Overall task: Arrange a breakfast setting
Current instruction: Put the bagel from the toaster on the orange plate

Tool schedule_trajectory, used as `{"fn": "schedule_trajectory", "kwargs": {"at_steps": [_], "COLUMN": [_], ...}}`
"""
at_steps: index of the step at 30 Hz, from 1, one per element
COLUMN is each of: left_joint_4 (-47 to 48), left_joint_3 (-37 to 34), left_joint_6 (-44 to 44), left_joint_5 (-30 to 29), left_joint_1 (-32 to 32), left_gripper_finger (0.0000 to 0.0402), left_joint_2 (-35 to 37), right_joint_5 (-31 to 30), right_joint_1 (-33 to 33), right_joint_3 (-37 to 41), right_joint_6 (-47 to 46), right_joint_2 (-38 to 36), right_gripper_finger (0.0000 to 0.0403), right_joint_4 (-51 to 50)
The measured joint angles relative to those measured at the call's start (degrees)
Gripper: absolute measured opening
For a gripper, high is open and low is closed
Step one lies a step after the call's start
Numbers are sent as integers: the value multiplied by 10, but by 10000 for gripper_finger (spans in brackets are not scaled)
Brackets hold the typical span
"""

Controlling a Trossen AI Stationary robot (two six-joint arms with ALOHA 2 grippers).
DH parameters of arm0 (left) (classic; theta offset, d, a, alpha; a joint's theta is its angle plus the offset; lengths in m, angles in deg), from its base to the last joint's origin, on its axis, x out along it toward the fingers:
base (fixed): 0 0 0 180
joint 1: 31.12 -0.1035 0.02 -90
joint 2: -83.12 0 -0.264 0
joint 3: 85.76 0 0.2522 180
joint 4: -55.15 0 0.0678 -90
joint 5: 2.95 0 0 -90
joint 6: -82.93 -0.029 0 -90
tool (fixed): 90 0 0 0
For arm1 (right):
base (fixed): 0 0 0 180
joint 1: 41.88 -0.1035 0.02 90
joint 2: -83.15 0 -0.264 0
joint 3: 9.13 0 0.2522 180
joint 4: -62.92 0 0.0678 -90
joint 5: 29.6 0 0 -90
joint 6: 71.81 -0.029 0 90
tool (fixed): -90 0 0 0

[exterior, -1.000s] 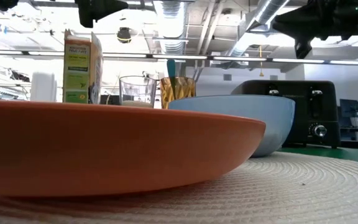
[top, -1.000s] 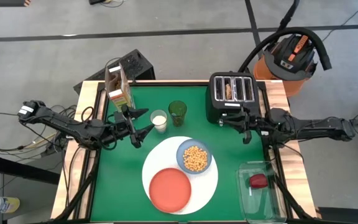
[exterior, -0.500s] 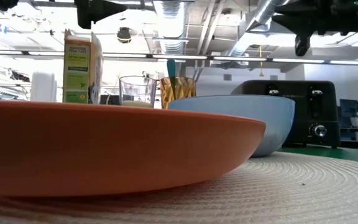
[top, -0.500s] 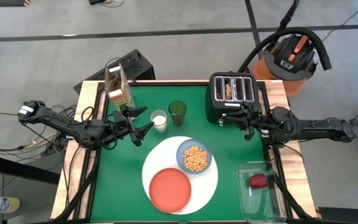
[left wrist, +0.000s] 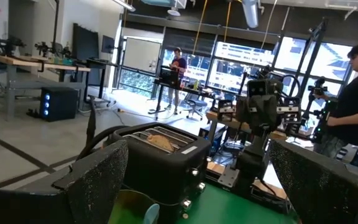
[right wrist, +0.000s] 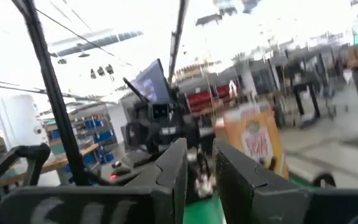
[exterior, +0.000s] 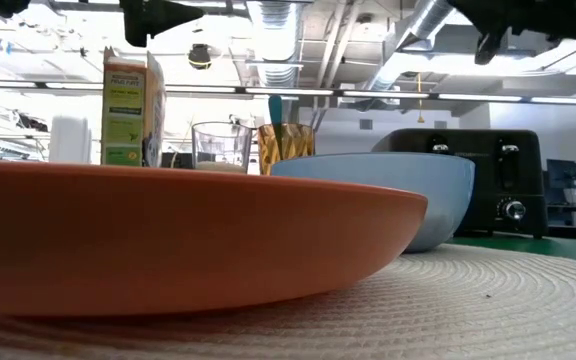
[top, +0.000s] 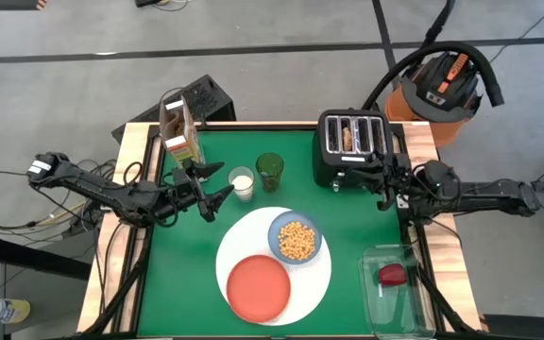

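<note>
High view: breakfast things sit on the green counter (top: 187, 283), with both arms held above its far half.

Nearest lies the large white placemat (top: 314, 283), carrying the orange-red plate (top: 258, 288) on its near left and, touching its far right, the light-blue bowl (top: 296, 238) filled with cereal. At the near right corner a clear plastic container (top: 395, 288) holds something red. Farther back, the left end effector (top: 217, 194) hovers with fingers spread wide just beside a glass of milk (top: 242, 183); an amber-green cup (top: 270, 170) with the blue spoon handle (exterior: 275, 108) stands next to it. The right end effector (top: 382, 189), fingers nearly closed and empty, hangs beside the black toaster (top: 350, 144). A cereal box (top: 179, 127) stands at the far left.
</note>
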Motion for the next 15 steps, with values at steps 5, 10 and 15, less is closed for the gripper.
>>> {"fn": "schedule_trajectory", "kwargs": {"at_steps": [5,10,15], "left_joint_4": [0,0,0], "left_joint_3": [0,0,0], "left_joint_6": [-5,-4,-2], "left_joint_5": [0,0,0], "left_joint_1": [0,0,0], "left_gripper_finger": [378,378,378], "left_joint_2": [0,0,0], "right_joint_5": [10,14,0], "right_joint_1": [-1,0,0], "right_joint_3": [-33,-112,-189], "right_joint_6": [75,148,222], "right_joint_2": [0,15,51], "right_gripper_finger": [104,124,168], "right_joint_4": [-5,-137,-240]}}
